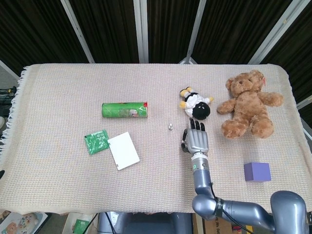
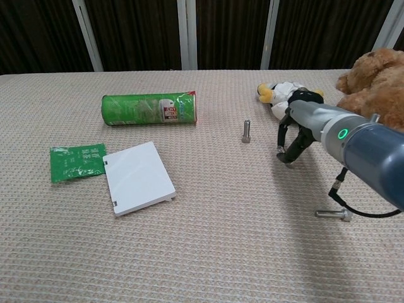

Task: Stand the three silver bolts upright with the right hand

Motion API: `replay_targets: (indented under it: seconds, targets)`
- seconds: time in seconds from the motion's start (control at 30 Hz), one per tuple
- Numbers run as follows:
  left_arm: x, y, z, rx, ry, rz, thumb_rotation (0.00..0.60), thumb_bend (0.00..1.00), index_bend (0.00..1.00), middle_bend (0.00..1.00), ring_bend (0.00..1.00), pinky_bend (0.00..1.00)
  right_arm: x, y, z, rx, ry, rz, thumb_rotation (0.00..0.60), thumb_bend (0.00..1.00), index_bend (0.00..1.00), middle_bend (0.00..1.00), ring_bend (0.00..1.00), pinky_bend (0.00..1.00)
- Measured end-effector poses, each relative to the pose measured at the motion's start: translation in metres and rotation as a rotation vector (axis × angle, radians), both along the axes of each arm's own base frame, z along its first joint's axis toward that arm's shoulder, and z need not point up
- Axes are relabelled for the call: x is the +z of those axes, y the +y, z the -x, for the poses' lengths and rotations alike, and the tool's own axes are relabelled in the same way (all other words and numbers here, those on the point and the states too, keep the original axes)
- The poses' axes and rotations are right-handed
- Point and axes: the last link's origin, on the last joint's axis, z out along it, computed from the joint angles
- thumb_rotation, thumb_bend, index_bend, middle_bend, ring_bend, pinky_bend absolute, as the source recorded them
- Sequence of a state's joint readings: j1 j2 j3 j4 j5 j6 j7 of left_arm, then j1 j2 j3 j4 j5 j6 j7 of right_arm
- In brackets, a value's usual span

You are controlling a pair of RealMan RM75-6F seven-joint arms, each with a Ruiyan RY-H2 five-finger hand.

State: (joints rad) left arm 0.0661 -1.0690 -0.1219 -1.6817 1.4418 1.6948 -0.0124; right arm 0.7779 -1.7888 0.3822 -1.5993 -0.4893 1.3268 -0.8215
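The right hand (image 2: pixel 291 142), fingers curled down at a bolt I cannot tell it grips, could topple it on release or nudge the penguin plush (image 2: pixel 285 96) just behind.

One silver bolt (image 2: pixel 246 131) stands upright on the woven cloth, head down and shank pointing up; from the head camera it shows only as a small bright speck (image 1: pixel 170 127) near the table's middle. A second silver bolt (image 2: pixel 332 214) lies flat on its side at about four o'clock from the standing one and well apart from it, its long axis running roughly left to right with the wider head at the right end. It shows only in the chest view. A third bolt cannot be made out clearly in either view; something small sits at the right hand's fingertips, too hidden to tell.
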Motion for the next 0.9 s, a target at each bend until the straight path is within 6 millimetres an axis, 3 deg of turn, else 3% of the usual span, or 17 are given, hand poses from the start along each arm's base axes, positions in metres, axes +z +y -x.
replay_targets:
  seconds: [0.9]
  targets:
    - [-0.001,0.000,-0.001,-0.002,0.003,0.001,0.600,0.12,0.20,0.04,0.00,0.17,0.017,-0.018,0.010,-0.049,-0.039,0.025,0.600,0.38,0.60,0.00,0.00,0.06]
